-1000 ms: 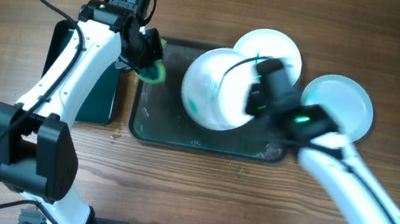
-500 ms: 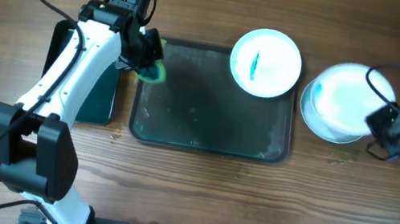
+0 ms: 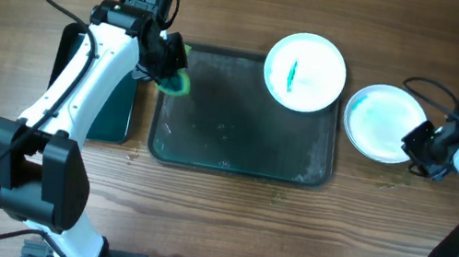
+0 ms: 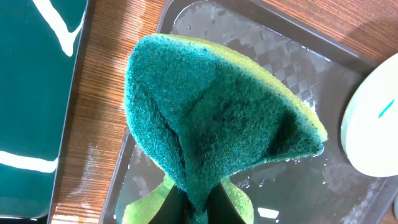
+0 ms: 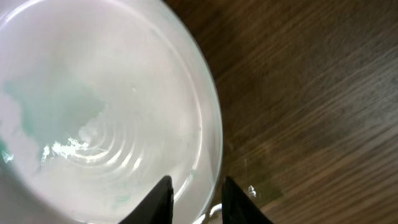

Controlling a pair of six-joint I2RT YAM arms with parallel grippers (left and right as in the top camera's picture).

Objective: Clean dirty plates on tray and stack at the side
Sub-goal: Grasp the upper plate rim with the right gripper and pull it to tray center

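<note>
A white plate (image 3: 304,71) with a teal smear lies in the far right corner of the dark tray (image 3: 228,138). My left gripper (image 3: 169,72) is shut on a green sponge (image 4: 211,118) and holds it above the tray's (image 4: 280,186) far left corner. That plate's rim shows in the left wrist view (image 4: 373,130). To the right of the tray, a white plate (image 3: 383,123) with a faint teal film rests on the wood. My right gripper (image 3: 417,151) is at its right rim. In the right wrist view my gripper (image 5: 198,199) stands open astride the rim of this plate (image 5: 93,112).
The narrower dark green sponge tray (image 3: 108,99) lies left of the large tray, under my left arm, and shows in the left wrist view (image 4: 31,81). Water drops and crumbs lie in the large tray. Bare wooden table (image 5: 323,93) is right of the side plate.
My right gripper carried a plate from over the tray to the right and set it down on the plate beside the tray. The left arm and sponge have not moved.
</note>
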